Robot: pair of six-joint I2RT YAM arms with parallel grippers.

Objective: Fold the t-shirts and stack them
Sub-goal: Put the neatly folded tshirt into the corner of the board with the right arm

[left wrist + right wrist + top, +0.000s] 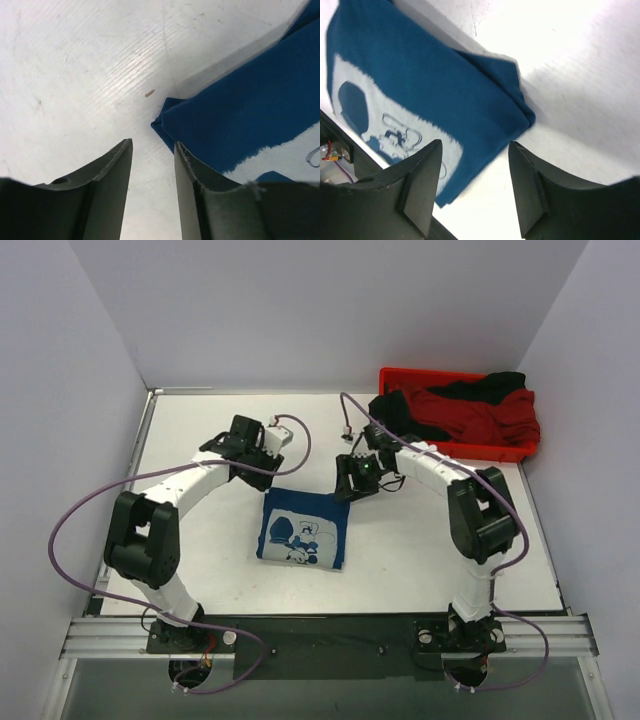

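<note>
Top external view shows a white rectangular table point(420, 560) with a red plastic tray point(400, 375) at its 1 o'clock corner. A crumpled red cloth t-shirt point(470, 420) fills the tray, and a black cloth t-shirt point(490, 385) is bunched against it on the 12 o'clock side. A dark navy-blue t-shirt with a white cartoon print point(303, 530) lies folded into a flat rectangle near the table's middle, print up, well apart from the tray. The left gripper point(262, 470) hangs at the shirt's 11 o'clock corner. In the left wrist view its fingers point(115, 170) are released, a narrow gap between them with bare table in it and the cloth corner just ahead. The right gripper point(346, 490) hangs at the 1 o'clock corner, spread wide and grasping nothing, with the folded edge showing between its fingers point(425, 175).
</note>
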